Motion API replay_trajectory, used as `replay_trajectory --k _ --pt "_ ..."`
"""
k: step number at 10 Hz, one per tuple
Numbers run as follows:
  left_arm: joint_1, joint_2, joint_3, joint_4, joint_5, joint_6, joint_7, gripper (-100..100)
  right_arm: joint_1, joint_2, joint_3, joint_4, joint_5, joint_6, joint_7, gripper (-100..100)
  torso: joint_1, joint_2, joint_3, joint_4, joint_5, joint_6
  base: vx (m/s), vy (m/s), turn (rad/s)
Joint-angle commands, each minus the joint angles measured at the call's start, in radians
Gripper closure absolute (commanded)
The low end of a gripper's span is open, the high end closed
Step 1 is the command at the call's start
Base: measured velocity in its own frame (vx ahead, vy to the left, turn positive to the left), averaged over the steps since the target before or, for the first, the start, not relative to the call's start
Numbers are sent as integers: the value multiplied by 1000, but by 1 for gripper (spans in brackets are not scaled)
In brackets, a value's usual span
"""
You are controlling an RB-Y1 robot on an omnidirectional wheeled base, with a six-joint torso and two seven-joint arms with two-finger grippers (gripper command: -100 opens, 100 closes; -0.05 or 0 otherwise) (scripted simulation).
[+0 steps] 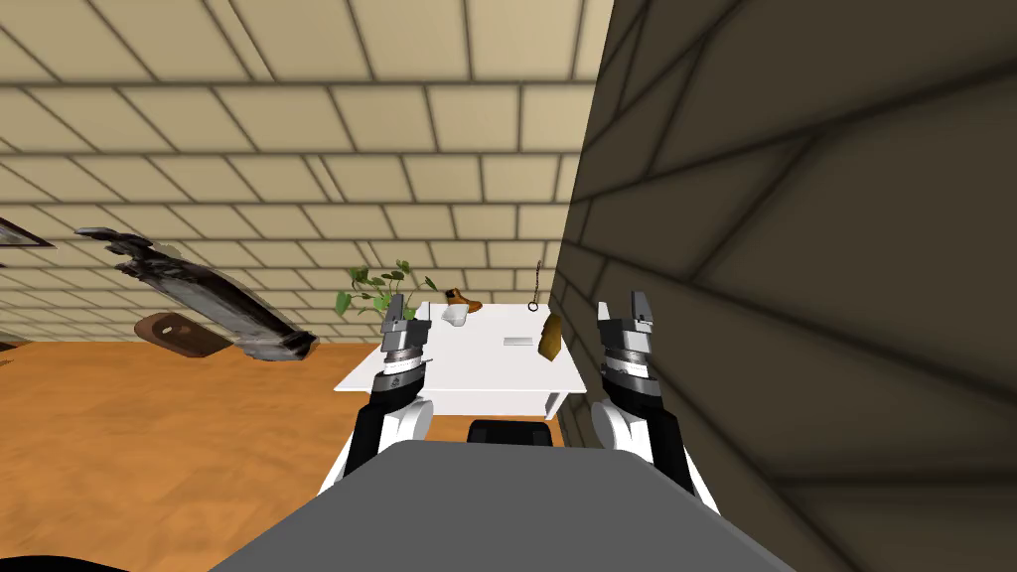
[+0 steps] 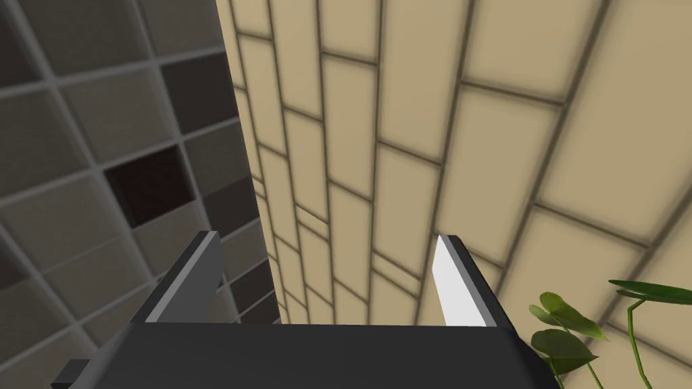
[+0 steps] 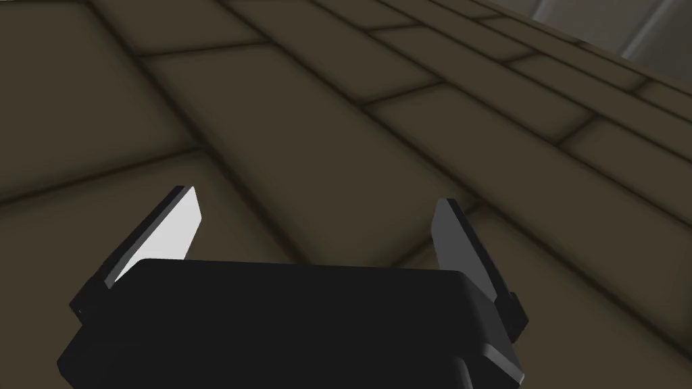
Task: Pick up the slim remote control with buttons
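A white table (image 1: 467,382) is standing on an orange wooden floor (image 1: 149,447), between a beige tiled wall (image 1: 298,149) and a dark brown wall (image 1: 795,248), with a leafy plant (image 1: 382,288) showing at its far left corner. The slim remote (image 1: 517,342) is lying flat on the tabletop as a pale grey rectangle, just beside a brown object (image 1: 550,338), its markings too small to read. The left gripper (image 1: 405,303) and the right gripper (image 1: 622,308) are hovering raised at either side of the table's near end, each spreading its fingers wide around nothing.
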Motion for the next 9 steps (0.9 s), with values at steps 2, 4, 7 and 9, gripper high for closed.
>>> replay_trajectory --k 2,4,7,9 --pt "0 0 0 0 0 0 0 0 -16 -65 4 34 22 -9 5 -100 1 3 1 0 0 0 -89 31 159" --pt "0 0 0 0 0 0 0 0 -32 -123 8 73 46 -17 9 -100 2 7 4 2 0 0 -94 47 148" --pt "0 0 0 0 0 0 0 0 -65 -214 12 158 99 -30 15 -100 4 5 3 1 1 -1 -66 70 246" --pt "0 0 0 0 0 0 0 0 -77 -266 14 196 121 -34 17 -100 2 3 2 1 1 0 -34 39 134"
